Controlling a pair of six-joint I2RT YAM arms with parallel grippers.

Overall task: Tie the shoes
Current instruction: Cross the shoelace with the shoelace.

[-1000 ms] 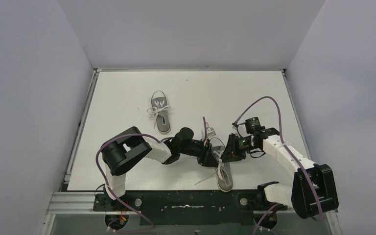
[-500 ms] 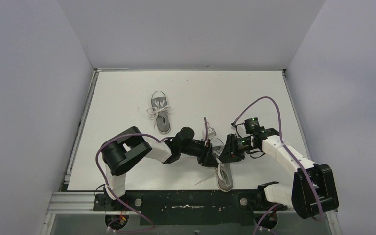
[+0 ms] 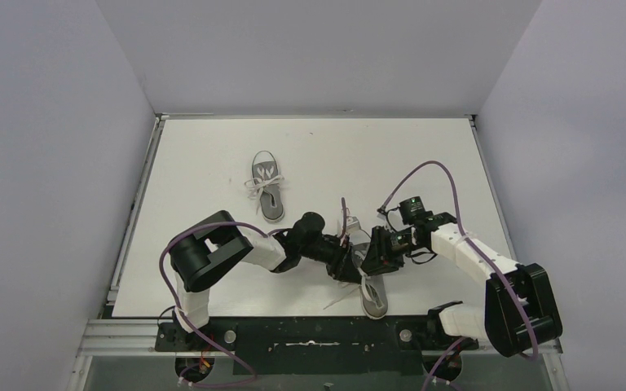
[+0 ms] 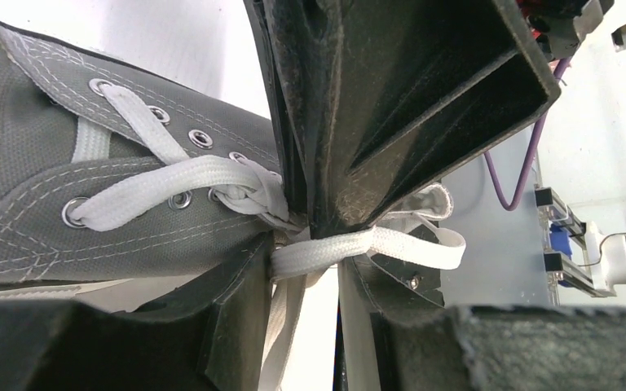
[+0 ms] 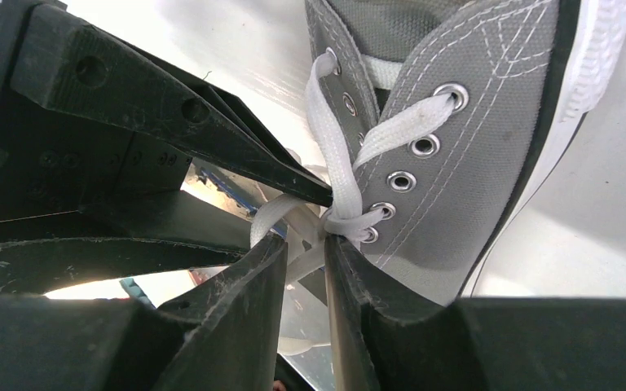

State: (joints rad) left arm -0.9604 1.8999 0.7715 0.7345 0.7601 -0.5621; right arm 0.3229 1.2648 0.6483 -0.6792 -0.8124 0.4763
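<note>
I have both arms brought together over the near sneaker [image 3: 374, 300], which lies low and centre in the overhead view. The far sneaker [image 3: 266, 189] sits well apart toward the upper left of the desk [image 3: 424, 155]. The tips are crowded in here because, as I judge it, the knot has to be formed right at the top eyelets [image 5: 425, 145]. The left pincer [image 4: 306, 262] is nearly closed, and strands of the white lace [image 4: 391, 238] run through the slim gap. I do not read that as a pinch on the lace. The right pincer [image 5: 303, 244] also stands at a narrow gap with a strand passing between its fingers. I cannot tell whether it grips that strand or only brackets it.
</note>
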